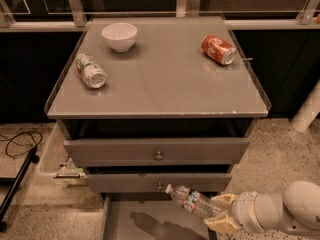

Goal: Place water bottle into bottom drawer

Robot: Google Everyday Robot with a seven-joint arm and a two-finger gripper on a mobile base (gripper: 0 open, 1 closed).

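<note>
Gripper [220, 212] at lower right, grasping water bottle [190, 200] by its base, cap pointing left above open bottom drawer [118, 220]

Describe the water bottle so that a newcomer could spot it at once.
Find the grey cabinet, then its open bottom drawer. Above it, the end effector at lower right holds the water bottle. Unlike the two cans on top, it is clear and white-capped.

The small clear ribbed plastic water bottle [192, 202], white cap up-left, hangs tilted, clamped in the end effector [217, 212] at lower right, above the pulled-out grey bottom drawer [120, 220].
</note>
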